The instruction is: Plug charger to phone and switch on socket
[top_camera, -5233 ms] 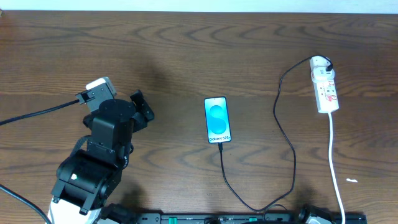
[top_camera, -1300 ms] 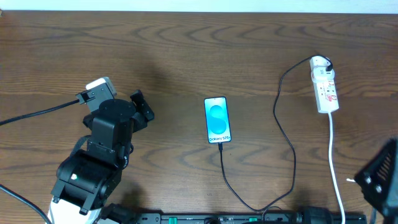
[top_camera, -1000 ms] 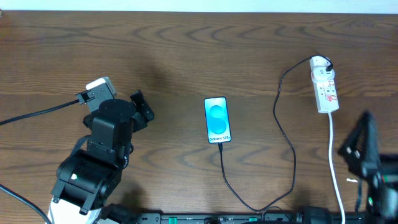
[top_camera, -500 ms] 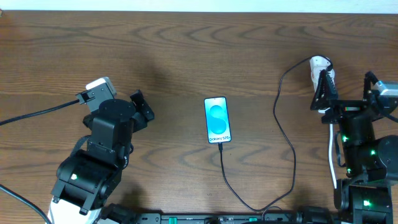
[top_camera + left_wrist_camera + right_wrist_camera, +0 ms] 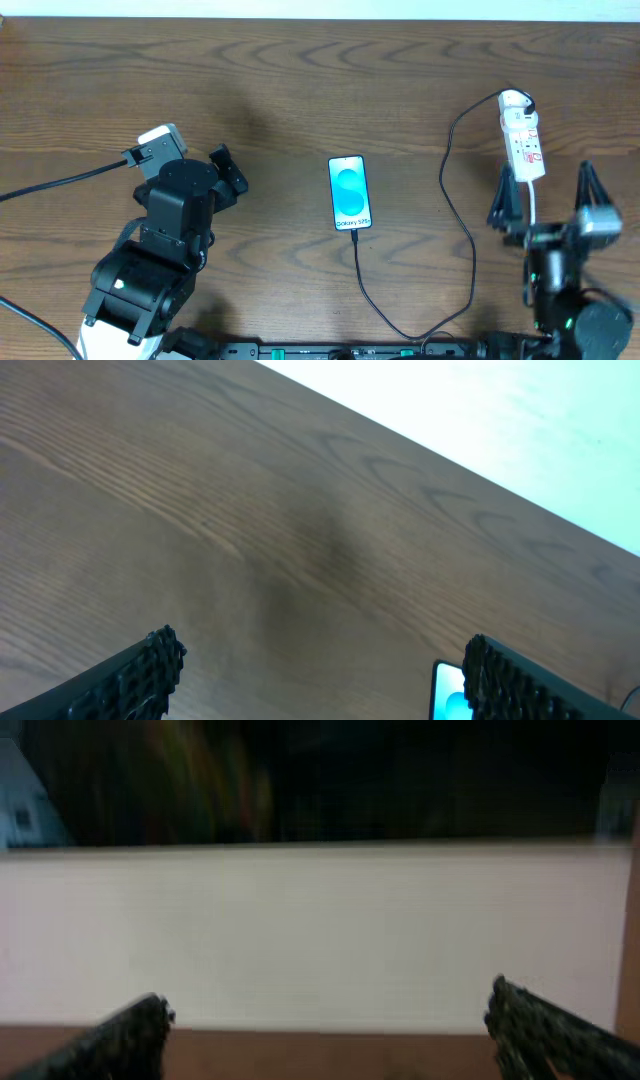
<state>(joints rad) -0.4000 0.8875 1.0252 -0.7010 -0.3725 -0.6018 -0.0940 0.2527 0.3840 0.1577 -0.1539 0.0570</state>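
the socket (image 5: 522,135) lies just beyond the right gripper (image 5: 545,195) at the far right of the table (image 5: 300,80). its long axis runs away from the robot, and its white cord (image 5: 530,188) passes back between the wide-spread, empty fingers. the right arm is much the nearer. the left gripper (image 5: 320,642), also wide and empty, hangs well apart, left of the phone (image 5: 350,192) at mid-table. the charger (image 5: 442,175) looks already seated in the phone's near end, with its black plug at the strip's far end. the switch is too small to pick out, and the cord could snag a finger.
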